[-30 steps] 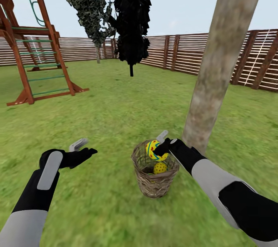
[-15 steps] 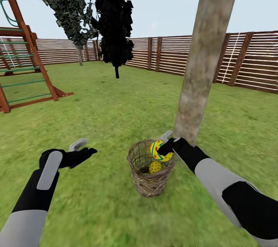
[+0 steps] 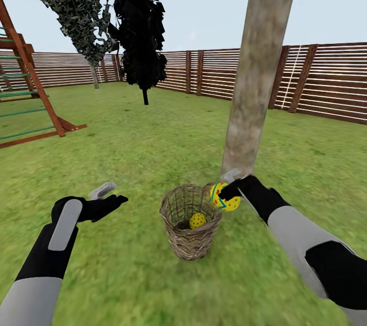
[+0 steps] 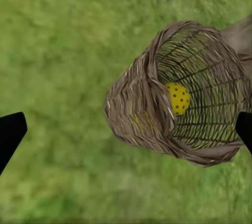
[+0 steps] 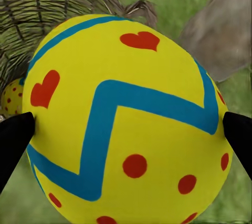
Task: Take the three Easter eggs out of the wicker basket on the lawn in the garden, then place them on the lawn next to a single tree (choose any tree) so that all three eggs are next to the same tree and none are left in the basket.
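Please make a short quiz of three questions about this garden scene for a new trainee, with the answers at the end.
1. True or false: the right hand holds an Easter egg above the rim of the wicker basket.
2. What stands on the lawn just behind the basket? A) a thick pale tree trunk B) a stone bench C) a round bush
3. Fill in: the left hand is ____ and holds nothing.

Key
1. True. The egg sits between the fingers, at the basket's rim on the side toward the tree.
2. A.
3. Open. Another egg lies inside the basket.
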Available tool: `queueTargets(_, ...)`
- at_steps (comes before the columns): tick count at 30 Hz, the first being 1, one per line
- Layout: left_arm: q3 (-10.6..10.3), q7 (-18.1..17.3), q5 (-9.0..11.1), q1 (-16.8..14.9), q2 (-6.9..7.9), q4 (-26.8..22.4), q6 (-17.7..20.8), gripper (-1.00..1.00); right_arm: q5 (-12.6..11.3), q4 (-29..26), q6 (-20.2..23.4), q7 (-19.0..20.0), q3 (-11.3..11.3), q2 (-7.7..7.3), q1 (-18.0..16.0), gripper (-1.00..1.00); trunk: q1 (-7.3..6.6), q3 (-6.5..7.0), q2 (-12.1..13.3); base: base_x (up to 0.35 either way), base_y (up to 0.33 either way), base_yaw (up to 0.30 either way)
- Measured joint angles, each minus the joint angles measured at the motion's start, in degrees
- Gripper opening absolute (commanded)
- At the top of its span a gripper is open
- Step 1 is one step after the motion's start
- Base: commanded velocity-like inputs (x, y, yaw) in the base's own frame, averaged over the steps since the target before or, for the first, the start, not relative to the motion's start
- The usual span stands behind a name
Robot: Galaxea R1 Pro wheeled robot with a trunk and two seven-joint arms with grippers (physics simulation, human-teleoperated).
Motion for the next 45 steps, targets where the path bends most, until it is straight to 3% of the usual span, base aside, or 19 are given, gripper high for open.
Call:
queueTargets(3,0.0,0.0,0.0,0.0,0.0,0.0,0.0,1.0,-0.1,0.0,0.0,0.0,-1.0,-0.67,0.0,-1.0,0.0,0.0,0.0,0.0,0.0,0.0)
queueTargets(13,0.0,-0.1,-0.1,0.0,-0.09,0.1,0.0,1.0,-0.4,1.5,0.0,-0.2,-1.1,-2.07,0.4,-1.0,0.0,0.0,0.0,0.0,0.0,0.0)
queueTargets(15,0.0,-0.1,-0.1,0.0,-0.09,0.1,0.0,1.0,-0.3,1.5,0.0,-0.1,-1.2,-3.67,0.4,-1.0,0.0,0.0,0.0,0.0,0.0,0.0)
queueTargets(17,0.0,-0.1,-0.1,0.0,-0.09,0.1,0.0,1.0,-0.5,1.6,0.0,-0.1,-2.2,-4.38,0.5,-1.0,0.0,0.0,0.0,0.0,0.0,0.0)
queueTargets(26,0.0,-0.1,-0.1,0.0,-0.09,0.1,0.0,1.0,-0.4,5.5,-0.5,-0.5,-3.1,-4.68,0.7,-1.0,0.0,0.0,0.0,0.0,0.0,0.0)
queueTargets(28,0.0,-0.1,-0.1,0.0,-0.09,0.1,0.0,1.0,-0.4,6.6,-0.7,-1.9,-3.3,-5.31,0.7,-1.0,0.0,0.0,0.0,0.0,0.0,0.0)
queueTargets(30,0.0,-0.1,-0.1,0.0,-0.09,0.1,0.0,1.0,-0.4,6.9,-0.8,-4.6,-5.2,-5.75,0.7,-1.0,0.0,0.0,0.0,0.0,0.0,0.0)
queueTargets(33,0.0,-0.1,-0.1,0.0,-0.09,0.1,0.0,1.0,-0.3,7.9,-1.1,-8.3,-12.7,-5.83,0.8,-1.0,0.0,0.0,0.0,0.0,0.0,0.0)
queueTargets(36,-0.1,-0.1,-0.1,0.0,-0.09,0.1,0.0,1.0,-0.4,8.2,-1.9,-10.0,-14.3,-5.82,1.0,-1.0,0.0,0.0,0.0,0.0,0.0,0.0)
queueTargets(37,0.0,-0.1,-0.1,0.0,-0.09,0.1,0.0,1.0,-0.4,8.8,-2.9,-12.2,-15.0,-5.77,1.0,-1.0,0.0,0.0,0.0,0.0,0.0,0.0)
queueTargets(40,-0.1,-0.1,-0.1,0.0,-0.12,0.2,0.0,1.0,-0.2,10.1,-5.0,-18.8,-21.8,-5.35,1.0,-1.0,0.0,0.0,0.0,0.0,0.0,0.0)
queueTargets(42,-0.1,-0.1,-0.1,0.0,-0.12,0.2,0.0,1.0,-0.4,10.9,-6.1,-20.4,-23.6,-5.28,1.0,-1.0,0.0,0.0,0.0,0.0,0.0,0.0)
queueTargets(45,-0.1,-0.1,-0.1,0.0,-0.12,0.2,0.0,1.0,-0.5,13.4,-9.3,-24.5,-24.0,-5.2,1.1,-1.0,0.0,0.0,0.0,0.0,0.0,0.0)
